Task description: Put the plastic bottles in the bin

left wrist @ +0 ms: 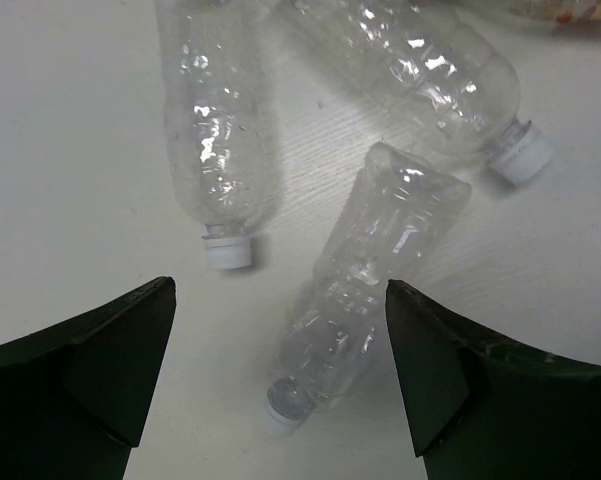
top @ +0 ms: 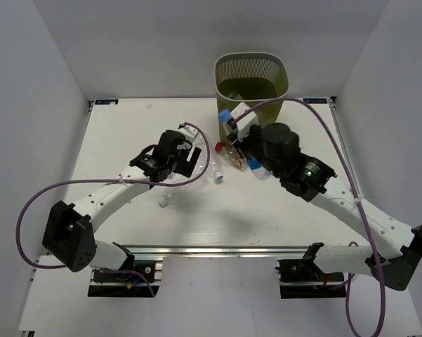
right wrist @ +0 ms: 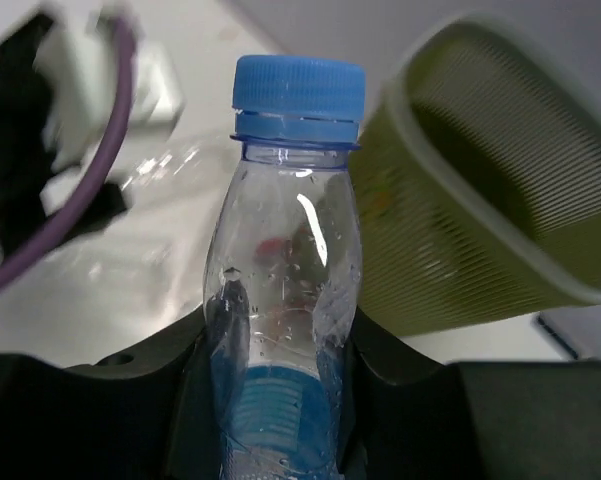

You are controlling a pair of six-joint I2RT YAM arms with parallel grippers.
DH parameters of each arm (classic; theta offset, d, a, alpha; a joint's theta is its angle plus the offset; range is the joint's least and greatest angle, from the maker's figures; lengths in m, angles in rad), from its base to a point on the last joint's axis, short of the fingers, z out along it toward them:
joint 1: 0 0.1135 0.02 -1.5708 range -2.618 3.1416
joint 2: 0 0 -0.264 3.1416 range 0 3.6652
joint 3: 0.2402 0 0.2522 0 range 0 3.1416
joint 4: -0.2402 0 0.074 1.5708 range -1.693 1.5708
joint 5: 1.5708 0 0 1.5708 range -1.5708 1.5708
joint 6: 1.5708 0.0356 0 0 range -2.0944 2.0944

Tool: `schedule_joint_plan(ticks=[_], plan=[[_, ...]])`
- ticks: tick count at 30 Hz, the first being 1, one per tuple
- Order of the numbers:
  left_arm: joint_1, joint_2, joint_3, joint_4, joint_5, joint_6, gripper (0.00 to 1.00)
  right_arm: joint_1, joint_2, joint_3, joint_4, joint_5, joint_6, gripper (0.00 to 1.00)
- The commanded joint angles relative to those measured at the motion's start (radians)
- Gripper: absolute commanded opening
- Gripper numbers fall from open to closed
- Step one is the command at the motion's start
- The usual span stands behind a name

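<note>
My right gripper (top: pixel 234 130) is shut on the blue-capped bottle (right wrist: pixel 285 250), cap up, held above the table just in front of the olive-green mesh bin (top: pixel 251 77). The bin's wall (right wrist: pixel 480 200) fills the right of the right wrist view. My left gripper (left wrist: pixel 280 370) is open, low over a crushed clear bottle (left wrist: pixel 365 290) that lies between its fingers (left wrist: pixel 120 350). Two more clear white-capped bottles (left wrist: pixel 215 130) (left wrist: pixel 430 70) lie just beyond. In the top view the left gripper (top: pixel 189 159) is at mid-table, left of a red-capped bottle (top: pixel 218 146).
The held bottle's blue label (top: pixel 236 159) shows under the right arm. A white-capped bottle (top: pixel 217 175) and another clear one (top: pixel 170 195) lie at mid-table. The bin stands at the table's far edge. Grey walls close in both sides.
</note>
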Motion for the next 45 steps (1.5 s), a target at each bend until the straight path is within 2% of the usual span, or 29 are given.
schedule_joint_plan(ticks=[1, 4, 7, 10, 14, 19, 21, 24, 25, 27, 28, 30, 37, 40, 41, 44, 45], plan=[[0.005, 0.018, 0.046, -0.052, 0.082, 0.05, 0.96, -0.056, -0.014, 0.062, 0.237, 0.122, -0.14, 0.0], [0.005, 0.049, 0.055, -0.061, 0.133, 0.077, 0.98, -0.122, 0.038, 0.124, 0.406, 0.075, -0.203, 0.0], [0.005, 0.06, 0.055, -0.072, 0.162, 0.086, 1.0, -0.18, 0.128, 0.194, 0.498, 0.032, -0.243, 0.0], [0.005, 0.06, 0.055, -0.072, 0.173, 0.106, 1.0, -0.234, 0.208, 0.279, 0.572, -0.017, -0.265, 0.0], [0.005, 0.07, 0.055, -0.072, 0.197, 0.12, 1.0, -0.347, 0.404, 0.449, 0.632, -0.103, -0.268, 0.0], [0.005, 0.093, 0.055, -0.081, 0.219, 0.139, 1.0, -0.435, 0.57, 0.572, 0.739, -0.167, -0.276, 0.02], [0.005, 0.106, 0.055, -0.081, 0.231, 0.149, 1.0, -0.481, 0.64, 0.637, 0.735, -0.186, -0.248, 0.09], [0.005, 0.129, 0.055, -0.081, 0.24, 0.158, 1.0, -0.526, 0.708, 0.682, 0.725, -0.22, -0.221, 0.35], [0.005, 0.138, 0.064, -0.09, 0.24, 0.158, 1.0, -0.533, 0.719, 0.699, 0.706, -0.22, -0.208, 0.61], [0.005, 0.167, 0.064, -0.09, 0.24, 0.158, 1.0, -0.552, 0.74, 0.722, 0.681, -0.254, -0.158, 0.87], [0.005, 0.179, 0.075, -0.09, 0.24, 0.158, 1.0, -0.566, 0.739, 0.728, 0.635, -0.26, -0.144, 0.9], [0.005, 0.202, 0.075, -0.099, 0.249, 0.158, 1.0, -0.587, 0.722, 0.711, 0.607, -0.346, -0.083, 0.9], [0.005, 0.285, 0.095, -0.109, 0.25, 0.158, 1.0, -0.609, 0.492, 0.491, 0.535, -0.486, 0.068, 0.9], [0.005, 0.333, 0.12, -0.139, 0.274, 0.158, 0.85, -0.604, 0.363, 0.394, 0.416, -0.585, 0.092, 0.9], [0.005, 0.345, 0.132, -0.153, 0.283, 0.158, 0.71, -0.606, 0.278, 0.322, 0.349, -0.621, 0.089, 0.9], [-0.014, 0.374, 0.143, -0.165, 0.283, 0.158, 0.51, -0.603, 0.161, 0.187, 0.302, -0.715, 0.073, 0.9], [-0.014, 0.374, 0.153, -0.177, 0.292, 0.158, 0.4, -0.609, 0.103, 0.126, 0.293, -0.762, 0.06, 0.9]])
